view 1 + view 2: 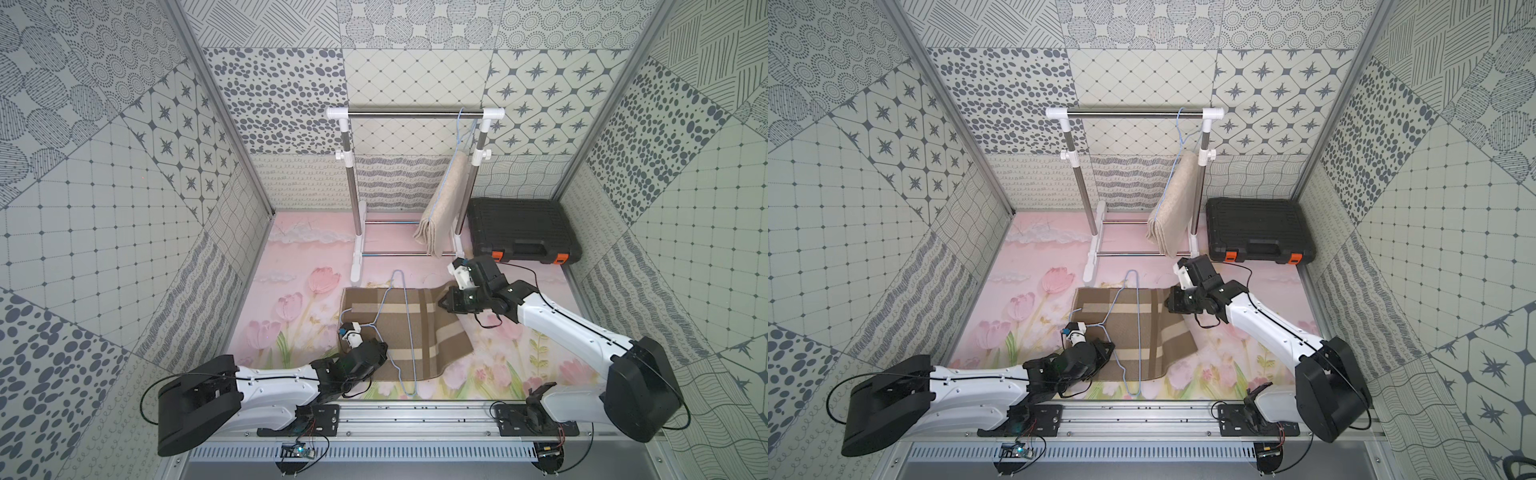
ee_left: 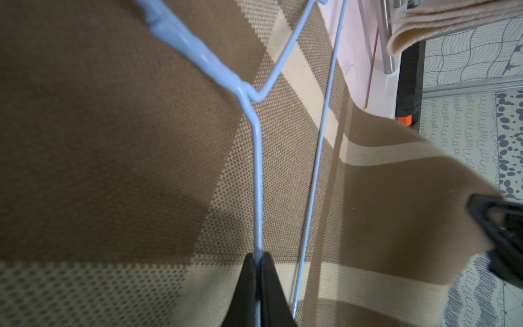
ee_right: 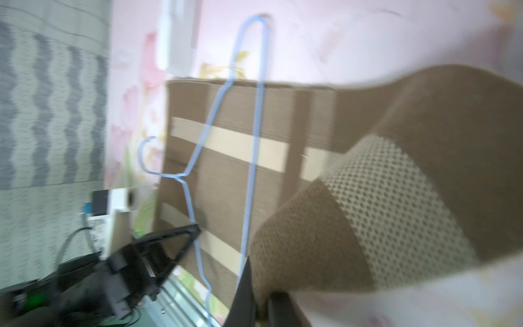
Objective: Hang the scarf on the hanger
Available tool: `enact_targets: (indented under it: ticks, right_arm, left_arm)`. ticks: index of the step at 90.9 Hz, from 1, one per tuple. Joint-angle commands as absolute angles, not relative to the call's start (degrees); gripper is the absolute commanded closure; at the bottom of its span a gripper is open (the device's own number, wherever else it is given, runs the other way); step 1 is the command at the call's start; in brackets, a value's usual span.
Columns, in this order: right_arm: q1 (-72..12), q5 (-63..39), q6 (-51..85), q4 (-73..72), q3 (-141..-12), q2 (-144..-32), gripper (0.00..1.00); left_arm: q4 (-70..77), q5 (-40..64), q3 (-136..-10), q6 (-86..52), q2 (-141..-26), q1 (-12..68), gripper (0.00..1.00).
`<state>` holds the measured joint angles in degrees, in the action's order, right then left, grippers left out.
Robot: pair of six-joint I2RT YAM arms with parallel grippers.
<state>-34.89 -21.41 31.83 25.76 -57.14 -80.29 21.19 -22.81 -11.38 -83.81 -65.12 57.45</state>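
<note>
Grey-patterned walls box in a pink tulip mat (image 1: 299,257), and the scarf (image 1: 432,316) lies flat on it between the two arms.

The scarf is brown knit with cream stripes crossing in a check, its weave showing as fine dots in the left wrist view. A pale blue wire hanger (image 2: 257,184) lies on top of it, its hook past the scarf's left edge and both ends of its long bar overhanging the cloth. The left gripper (image 2: 257,260) is pinched tight on the hanger's shoulder wire just below the neck. The right gripper (image 3: 260,286) is clamped on the scarf's right edge, which is lifted and curls over. Behind stand a rack (image 1: 415,113) carrying a second hanger with a beige cloth (image 1: 446,199), and a black case (image 1: 519,228) with orange latches.
</note>
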Motion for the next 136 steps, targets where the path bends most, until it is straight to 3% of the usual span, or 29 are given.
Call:
enact_targets:
  ticks: [1,22,48,78,79,83,85,95,115,136]
  right_arm:
    - [-39.48,-26.53,35.2,19.24,-63.52,-88.89,1.0]
    - [-43.64,-27.87,38.41,9.95,-66.64,-104.95,1.0]
    - [-44.98,-32.21,38.72,3.31,-59.15,-108.08,1.0]
    - [-47.21,-33.5,37.58,2.37,-63.64,-114.31,1.0]
    - [-46.98,-33.45,37.6,2.42,-63.29,-114.06,0.96]
    - [-45.57,-32.98,37.4,3.11,-61.66,-110.16,0.62]
    - [-44.75,-32.46,37.17,3.68,-60.79,-108.03,0.54]
    - [-40.63,-29.64,34.95,9.15,-58.76,-97.4,0.38]
    - [-39.61,-30.06,31.38,20.78,-62.83,-90.32,0.32]
    - [-46.02,-24.92,27.22,29.41,-70.4,-92.2,0.29]
  left_arm:
    - [14.15,-23.77,-12.78,-83.83,-64.4,57.92,1.0]
    - [10.92,-24.13,-14.85,-81.5,-62.16,58.16,1.0]
    - [5.35,-26.97,-18.95,-77.25,-56.15,59.06,1.0]
    - [8.67,-26.75,-26.27,-68.87,-59.76,61.35,1.0]
    - [8.91,-26.74,-26.05,-68.93,-59.89,61.35,1.0]
    - [9.24,-26.91,-25.58,-69.2,-59.97,61.35,1.0]
    - [9.1,-27.01,-25.38,-69.22,-59.93,61.37,1.0]
    - [8.11,-27.32,-24.48,-69.52,-59.84,61.35,1.0]
    - [7.72,-27.51,-24.6,-68.62,-60.28,61.33,1.0]
    - [9.98,-26.87,-24.77,-66.13,-60.47,61.35,1.0]
